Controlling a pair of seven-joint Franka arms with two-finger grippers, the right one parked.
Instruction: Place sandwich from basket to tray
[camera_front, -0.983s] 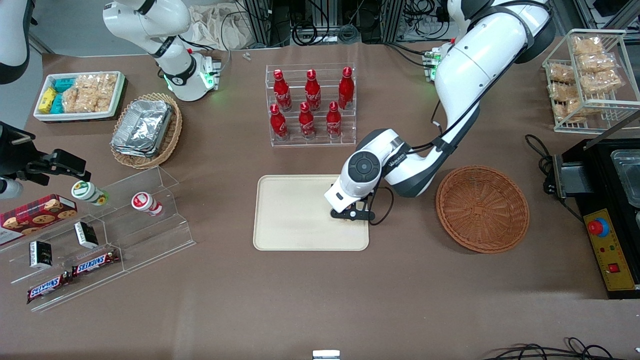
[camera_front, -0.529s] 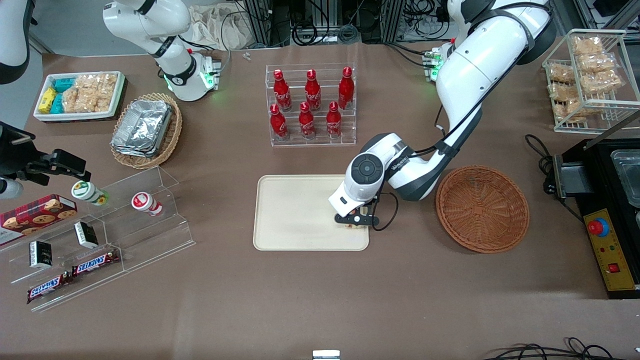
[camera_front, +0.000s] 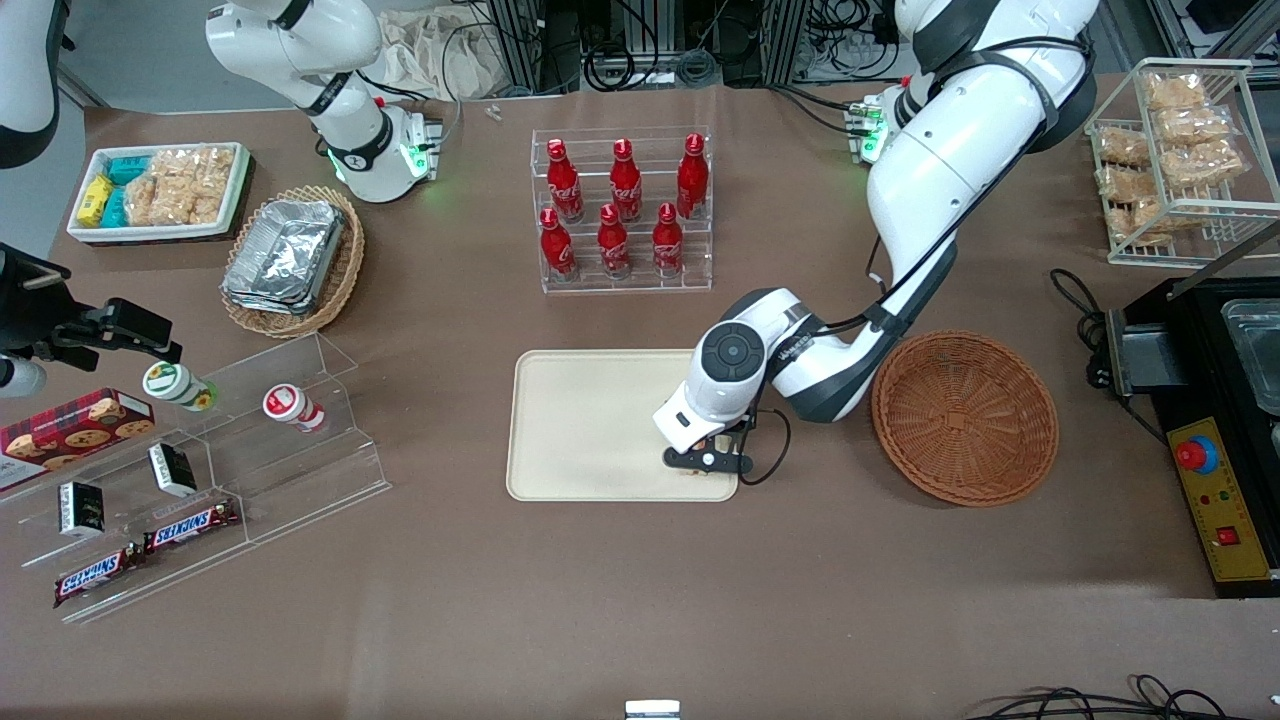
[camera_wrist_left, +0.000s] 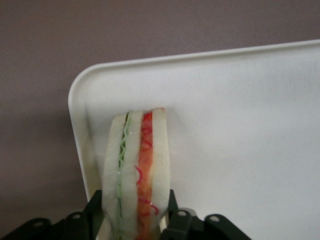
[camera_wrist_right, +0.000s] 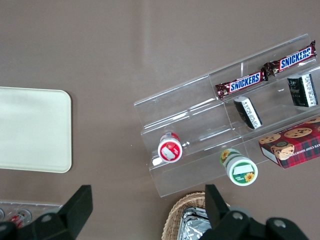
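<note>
The sandwich (camera_wrist_left: 136, 170) is a white bread wedge with green and orange-red filling along its edge. My gripper (camera_wrist_left: 135, 212) is opening around it, a black finger beside each bread face. It rests at a rounded corner of the cream tray (camera_wrist_left: 240, 120). In the front view the gripper (camera_front: 708, 458) sits at the tray's (camera_front: 590, 430) corner nearest the camera on the basket's side, and only a sliver of the sandwich (camera_front: 720, 441) shows under the wrist. The round reddish-brown basket (camera_front: 965, 418) lies beside the tray toward the working arm's end, with nothing in it.
A clear rack of red bottles (camera_front: 622, 210) stands farther from the camera than the tray. A clear stepped shelf with snacks (camera_front: 200, 470) and a tan basket of foil containers (camera_front: 292, 260) lie toward the parked arm's end. A black appliance (camera_front: 1215, 420) sits past the basket.
My gripper has shifted along the tray's edge toward the camera, from mid-edge to the near corner, now letting go of the sandwich, which showed more plainly half a second ago.
</note>
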